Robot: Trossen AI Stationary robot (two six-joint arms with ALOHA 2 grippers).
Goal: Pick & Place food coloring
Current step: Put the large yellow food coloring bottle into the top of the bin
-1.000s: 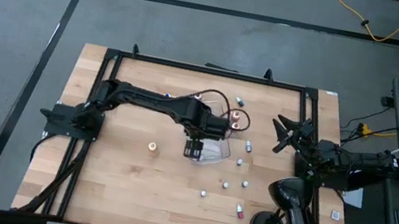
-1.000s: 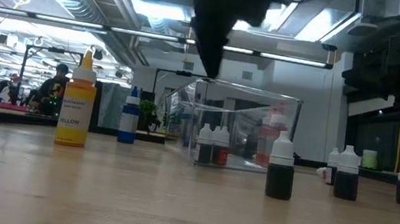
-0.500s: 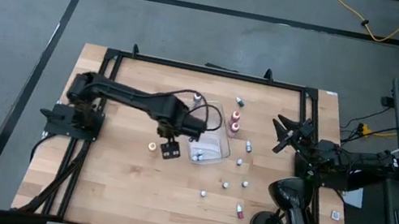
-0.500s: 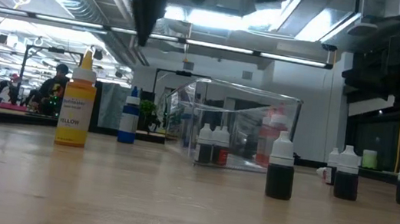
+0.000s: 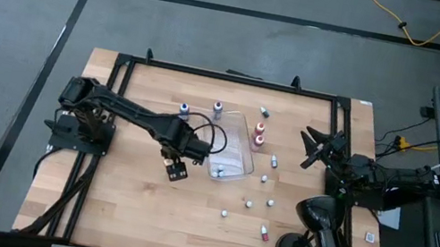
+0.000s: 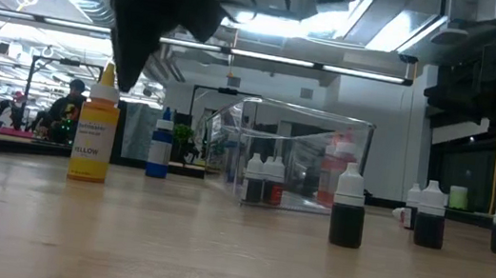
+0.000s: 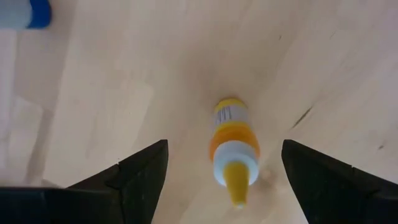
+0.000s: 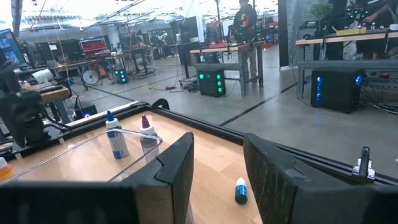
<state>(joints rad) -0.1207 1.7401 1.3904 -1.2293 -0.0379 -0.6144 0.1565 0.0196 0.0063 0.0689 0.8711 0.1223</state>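
A yellow food coloring bottle (image 7: 232,146) stands upright on the wooden table (image 5: 115,205), cap up. My left gripper (image 7: 225,155) hangs above it, pointing down, open, with one finger on either side and clear of it. In the low view the gripper (image 6: 135,52) is just over the bottle's tip (image 6: 94,133). A clear tray (image 5: 233,155) at mid-table holds a few small bottles. Other small bottles (image 5: 264,179) stand scattered to its right. My right gripper (image 5: 308,150) waits open at the table's right edge.
A blue and a purple bottle stand behind the tray, and two red ones (image 5: 259,135) by its far right corner. Dark bottles (image 6: 347,208) stand near the low camera. A black frame (image 5: 228,76) borders the table. Bare wood lies at the near left.
My left gripper has swung from above the clear tray toward the table's left edge, sinking a little and rolling about its own axis. It now hangs over the yellow bottle. The bottles and the tray have stayed where they were.
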